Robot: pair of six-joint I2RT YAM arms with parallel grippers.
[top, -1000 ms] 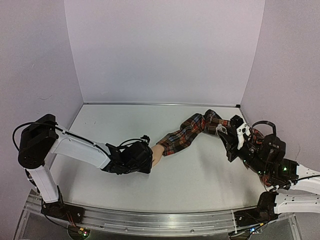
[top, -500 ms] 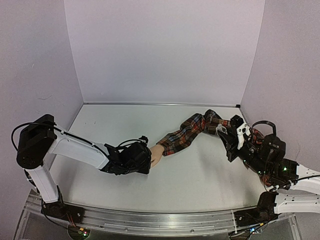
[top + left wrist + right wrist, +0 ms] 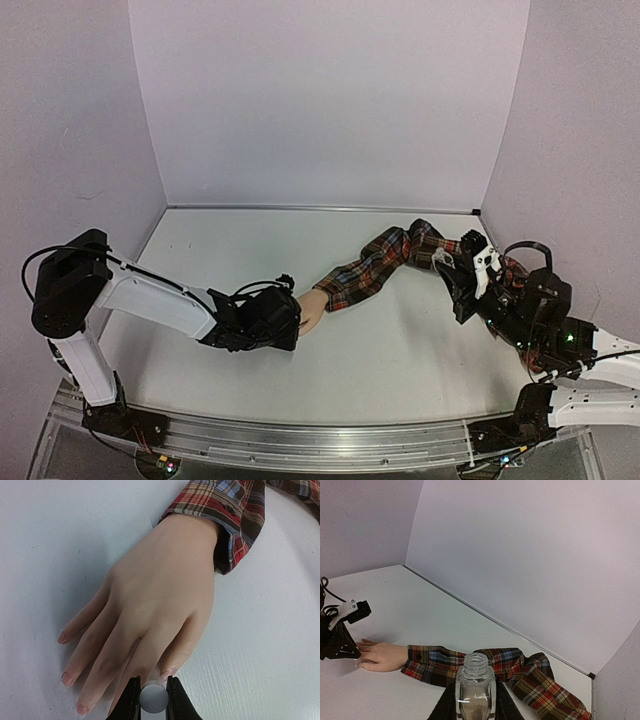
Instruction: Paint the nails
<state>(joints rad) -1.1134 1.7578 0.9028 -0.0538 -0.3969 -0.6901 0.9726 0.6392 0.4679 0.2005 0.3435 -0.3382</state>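
1. My right fingers [image 3: 447,707] pinch a clear, uncapped bottle [image 3: 476,680] with something pale low inside.
2. My left fingers [image 3: 131,702] clamp a round white cap [image 3: 153,698] at the nails [image 3: 66,679] of the mannequin hand [image 3: 155,595], which lies flat on the bench [image 3: 50,540].

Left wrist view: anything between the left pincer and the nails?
Nothing visible. The left pincer, shut on a grey round cap, is right at the mannequin hand; the nearest nail lies just off its tip.
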